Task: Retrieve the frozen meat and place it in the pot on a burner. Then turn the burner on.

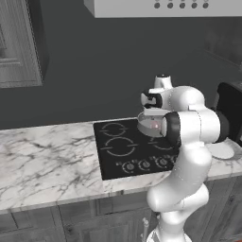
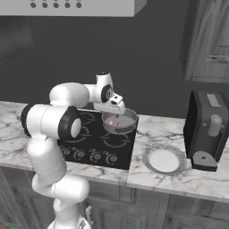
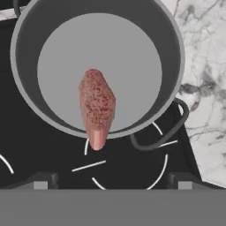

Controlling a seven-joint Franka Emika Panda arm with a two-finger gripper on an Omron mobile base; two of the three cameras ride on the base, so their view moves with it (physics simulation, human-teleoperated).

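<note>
Dark fingertips [image 3: 42,182] are sitting wide apart at the bottom of the hand view, gripping nothing; the frozen meat [image 3: 97,106] is over the rim of the pot [image 3: 26,88] on the black cooktop [image 3: 39,145]. Left base view: the pot [image 1: 144,125] is resting on a rear burner, meat [image 1: 155,125] at its rim. Right base view: a white plate [image 2: 163,160] is sitting beside the cooktop [image 2: 96,145].

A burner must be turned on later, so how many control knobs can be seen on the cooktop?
4 knobs, in a row along the cooktop front edge. The arm may hide more.
</note>
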